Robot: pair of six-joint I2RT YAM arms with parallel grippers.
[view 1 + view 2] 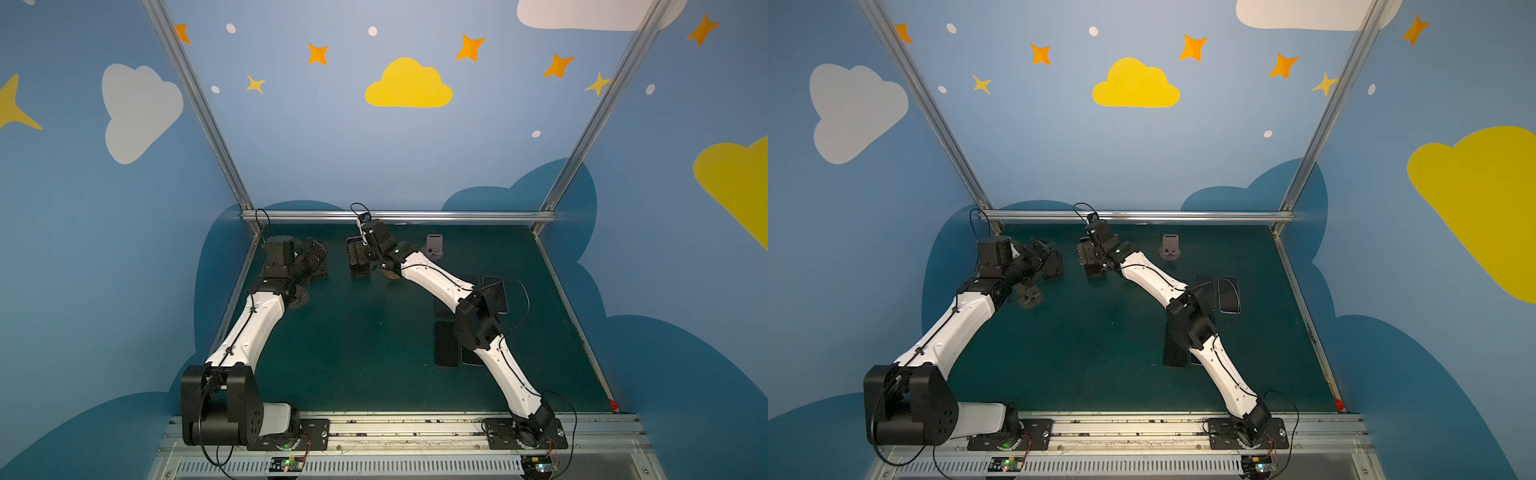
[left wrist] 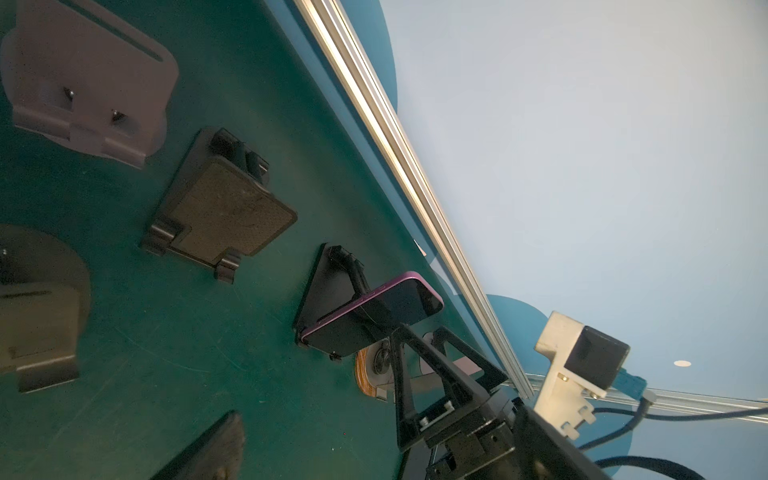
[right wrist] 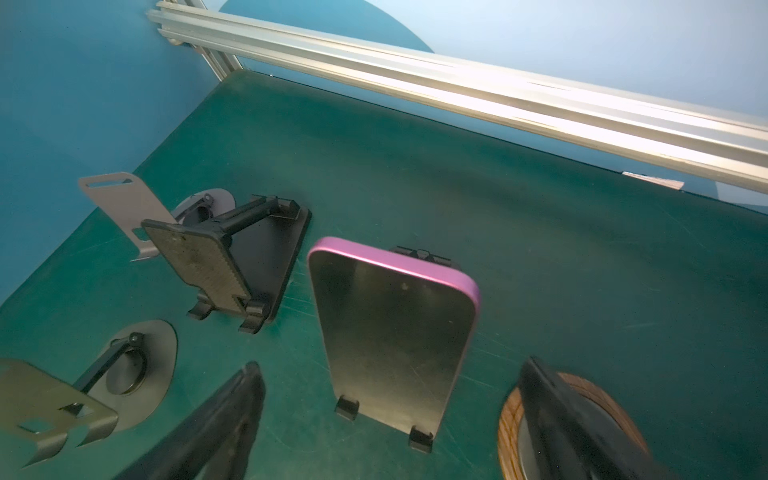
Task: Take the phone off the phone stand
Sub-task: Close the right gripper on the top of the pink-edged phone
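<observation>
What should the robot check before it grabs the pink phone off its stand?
1. Phone resting in the phone stand hooks: ok.
2. Right gripper open and facing the phone: ok.
3. Right gripper empty, nothing gripped yet: ok.
4. Left gripper open and off to the side: ok.
5. Right gripper's finger clear of the wooden disc: cannot tell.
6. Phone stand will stay put when the phone lifts: cannot tell.
</observation>
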